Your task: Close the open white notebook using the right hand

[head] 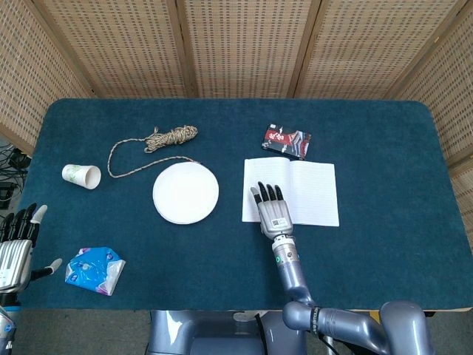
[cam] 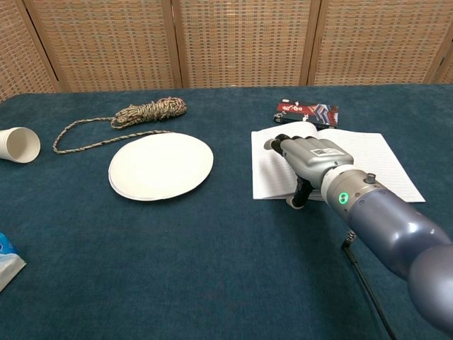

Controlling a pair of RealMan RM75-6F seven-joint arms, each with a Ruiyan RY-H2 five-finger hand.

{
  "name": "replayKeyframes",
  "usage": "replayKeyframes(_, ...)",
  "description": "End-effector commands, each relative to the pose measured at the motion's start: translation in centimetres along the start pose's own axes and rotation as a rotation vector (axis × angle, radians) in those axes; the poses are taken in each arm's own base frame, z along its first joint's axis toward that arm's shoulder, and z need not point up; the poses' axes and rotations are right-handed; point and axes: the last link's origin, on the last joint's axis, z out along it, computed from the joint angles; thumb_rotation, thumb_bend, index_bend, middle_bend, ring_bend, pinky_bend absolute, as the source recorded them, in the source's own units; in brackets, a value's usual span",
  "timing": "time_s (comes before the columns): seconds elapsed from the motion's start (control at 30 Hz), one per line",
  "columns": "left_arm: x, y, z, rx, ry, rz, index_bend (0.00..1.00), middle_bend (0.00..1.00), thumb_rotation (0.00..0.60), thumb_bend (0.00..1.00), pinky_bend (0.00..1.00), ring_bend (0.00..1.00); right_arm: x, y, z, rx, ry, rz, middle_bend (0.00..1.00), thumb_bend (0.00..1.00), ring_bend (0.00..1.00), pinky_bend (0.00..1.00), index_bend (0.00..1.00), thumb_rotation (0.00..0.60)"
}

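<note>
The white notebook (head: 307,188) (cam: 379,166) lies open and flat on the blue table, right of centre. My right hand (head: 271,208) (cam: 309,159) is over the near part of its left page, palm down, fingers stretched out and slightly apart, holding nothing. Whether it touches the paper I cannot tell. My left hand (head: 15,248) hangs at the table's near left corner, fingers apart and empty, seen only in the head view.
A white paper plate (head: 185,193) (cam: 161,165) sits just left of the notebook. Behind the notebook lies a red and black packet (head: 287,140) (cam: 307,112). A coiled rope (head: 169,137), a paper cup (head: 81,176) and a blue wrapper (head: 94,268) are farther left.
</note>
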Motion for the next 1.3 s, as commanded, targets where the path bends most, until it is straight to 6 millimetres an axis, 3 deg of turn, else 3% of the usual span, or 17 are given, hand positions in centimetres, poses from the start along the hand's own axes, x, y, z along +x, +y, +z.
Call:
replayKeyframes(0.03,0.0,0.0,0.0,0.0,-0.001,-0.001,0.0,0.0,0.6,0.1,0.0,0.0,-0.1,0.0,0.0,0.001,-0.003,0.001,0.0,0.44,0.0,0.0,0.0,0.6)
replayKeyframes(0.6,0.0,0.2,0.0,-0.007,-0.002,-0.002,0.0,0.0,0.6,0.1,0.0,0.0,-0.7,0.6,0.6,-0.023,-0.001,-0.013,0.0,0.44,0.0,0.0,0.01,0.6)
replayKeyframes(0.93,0.0,0.4,-0.1,-0.013,-0.008,-0.007,0.0,0.0,0.6,0.1,0.0,0.0,-0.4,0.7,0.9,-0.031,0.066,-0.009,0.0,0.67,0.0,0.0,0.04,0.6)
replayKeyframes(1.3,0.0,0.5,-0.1,-0.019,-0.009,-0.015,0.0,0.0,0.6,0.1,0.0,0.0,-0.1,1.0,0.8,-0.061,0.093,0.063,0.0,0.76,0.0,0.0,0.05,0.6)
